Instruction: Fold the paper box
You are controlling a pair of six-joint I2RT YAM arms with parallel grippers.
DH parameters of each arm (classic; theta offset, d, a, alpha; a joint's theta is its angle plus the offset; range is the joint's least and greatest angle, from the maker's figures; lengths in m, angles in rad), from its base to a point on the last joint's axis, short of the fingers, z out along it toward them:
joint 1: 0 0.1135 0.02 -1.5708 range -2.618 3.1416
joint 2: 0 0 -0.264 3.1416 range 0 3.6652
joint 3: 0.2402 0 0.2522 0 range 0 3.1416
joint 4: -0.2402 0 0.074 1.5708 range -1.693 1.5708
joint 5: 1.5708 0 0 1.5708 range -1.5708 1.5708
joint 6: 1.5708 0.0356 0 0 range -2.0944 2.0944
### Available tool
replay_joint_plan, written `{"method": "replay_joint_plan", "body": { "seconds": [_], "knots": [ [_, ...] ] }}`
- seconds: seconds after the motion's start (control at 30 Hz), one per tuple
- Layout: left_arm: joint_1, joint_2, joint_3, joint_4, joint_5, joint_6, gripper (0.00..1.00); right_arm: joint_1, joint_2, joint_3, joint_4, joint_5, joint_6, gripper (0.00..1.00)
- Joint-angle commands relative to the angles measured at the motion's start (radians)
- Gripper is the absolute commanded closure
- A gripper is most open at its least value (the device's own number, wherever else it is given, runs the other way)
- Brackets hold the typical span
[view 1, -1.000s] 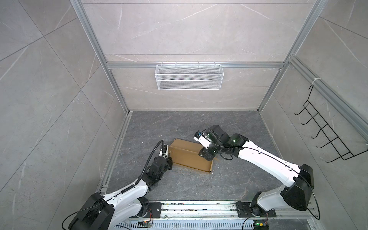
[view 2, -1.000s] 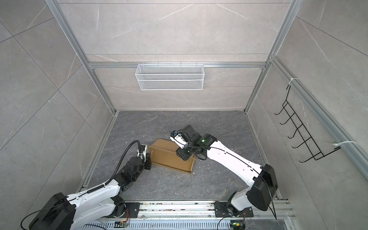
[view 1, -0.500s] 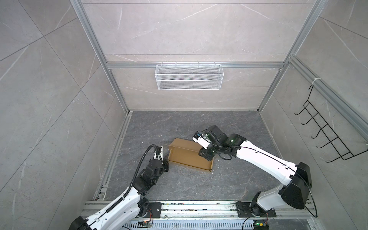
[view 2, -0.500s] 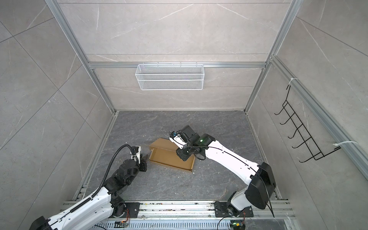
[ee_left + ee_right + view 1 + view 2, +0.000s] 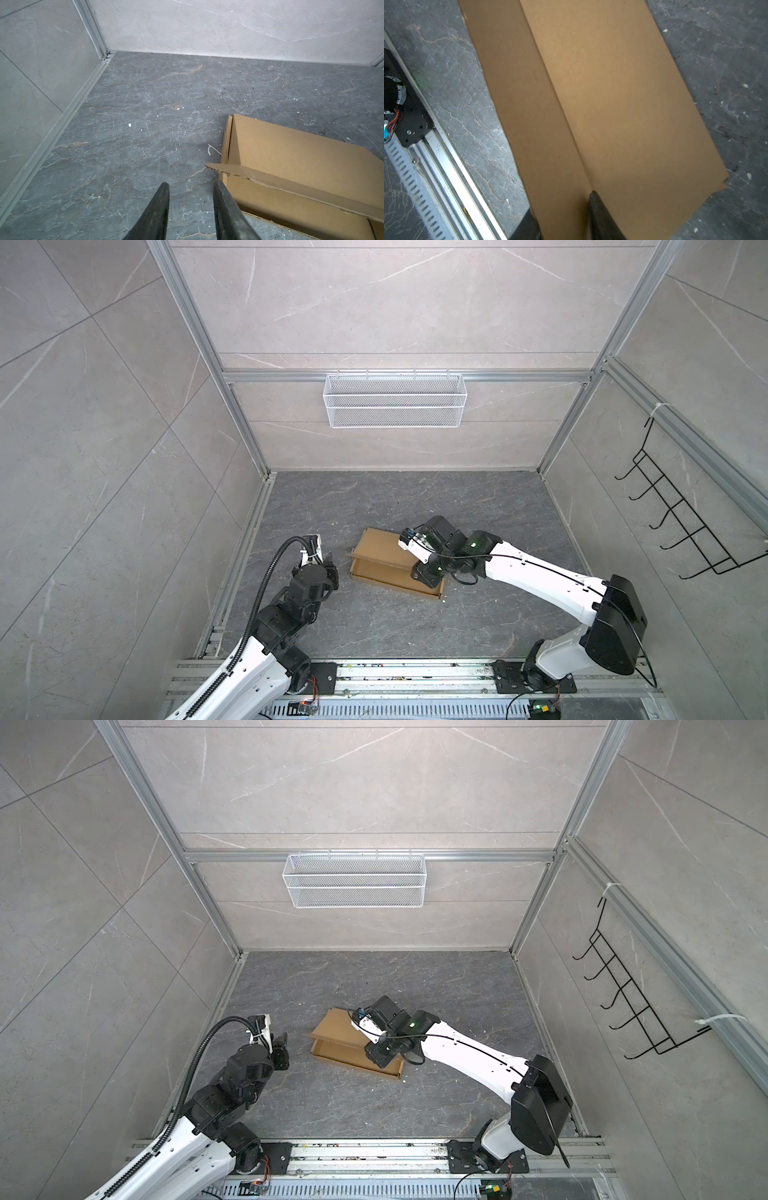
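Box: the box lies on the grey floor, near the middle in both top views, its long side slanted.
Box shape: I see a shallow tray with the lid panel leaning over it. The near side is not closed, and the tray's inside shows along it.
Tab: in the left wrist view a pointed corner of the lid's front strip sticks out past the end of the box.
Left gripper: the left gripper is just beside that end of the box and not touching it. Its fingers are spread, with only bare floor between them.
Right gripper: the right gripper is down on the other end of the box. One finger sits at the crease and the other at the strip's outer edge.
Right grip: I cannot tell whether it clamps the cardboard or only presses on it.
Back wall: the basket hangs well clear of both arms.
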Motion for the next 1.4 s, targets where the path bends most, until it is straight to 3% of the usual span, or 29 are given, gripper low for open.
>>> {"method": "replay_joint_plan", "body": {
  "seconds": [0.0, 0.17, 0.27, 0.43, 0.63, 0.77, 1.13, 1.23, 1.37],
  "knots": [
    [-0.005, 0.009, 0.063, -0.065, -0.035, 0.007, 0.62, 0.014, 0.017, -0.033, 0.033, -0.019, 0.039, 0.60],
    [-0.005, 0.084, 0.128, -0.017, 0.019, 0.066, 0.59, 0.049, 0.040, -0.093, 0.088, -0.030, 0.087, 0.52],
    [-0.002, 0.184, 0.182, 0.024, 0.117, 0.119, 0.54, 0.062, 0.045, -0.135, 0.140, -0.066, 0.127, 0.43],
    [0.013, 0.369, 0.289, 0.062, 0.275, 0.187, 0.45, 0.062, 0.018, -0.173, 0.193, -0.099, 0.166, 0.39],
    [0.205, 0.608, 0.450, -0.045, 0.653, 0.151, 0.42, 0.043, -0.024, -0.165, 0.205, -0.110, 0.257, 0.38],
    [0.274, 0.737, 0.516, -0.114, 0.793, 0.158, 0.41, 0.021, -0.075, -0.193, 0.248, -0.040, 0.423, 0.39],
    [0.307, 0.872, 0.522, -0.142, 0.871, 0.122, 0.42, -0.002, -0.222, -0.249, 0.081, 0.348, 0.857, 0.38],
    [0.307, 0.879, 0.502, -0.130, 0.864, 0.110, 0.41, -0.024, -0.265, -0.294, 0.042, 0.357, 0.926, 0.36],
    [0.324, 0.913, 0.483, -0.097, 0.892, 0.077, 0.41, -0.045, -0.259, -0.345, 0.091, 0.283, 0.947, 0.35]
  ]
}}
